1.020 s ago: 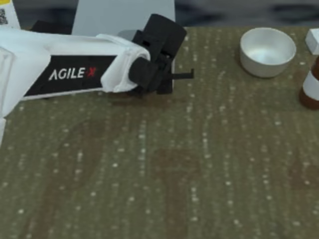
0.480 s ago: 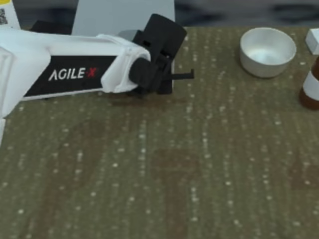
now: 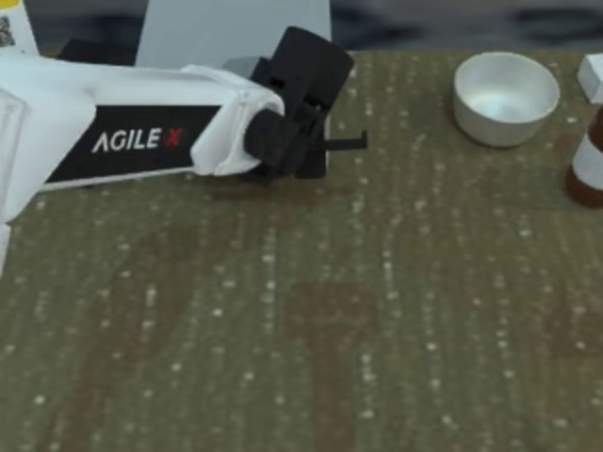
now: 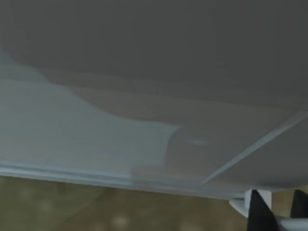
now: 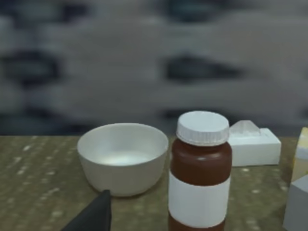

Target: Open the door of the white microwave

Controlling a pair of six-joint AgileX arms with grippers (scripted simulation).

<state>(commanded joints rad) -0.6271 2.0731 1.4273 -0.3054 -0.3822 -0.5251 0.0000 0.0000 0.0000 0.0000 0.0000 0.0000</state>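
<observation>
**Left tool holds at the microwave door; nothing has shifted**

Across the last second the top view reads the same: the left arm lies across the far left of the tabletop, and its left tool has not moved from the front of the white microwave, which stands at the far edge, left of centre. No swing of the door shows from above, so I judge the opening has stalled or not yet begun.

The left wrist view is filled by the door, its grey window very close to the camera, with the white lower frame running just above the tabletop. Dark fingertips show at the corner beside a small white piece that may be the handle; I cannot tell whether the tool is open, closed or gripping anything.

The right arm is out of the top view; only a dark tip of the right tool shows in its wrist view, state unclear, near a white bowl and a brown bottle on the right.
</observation>
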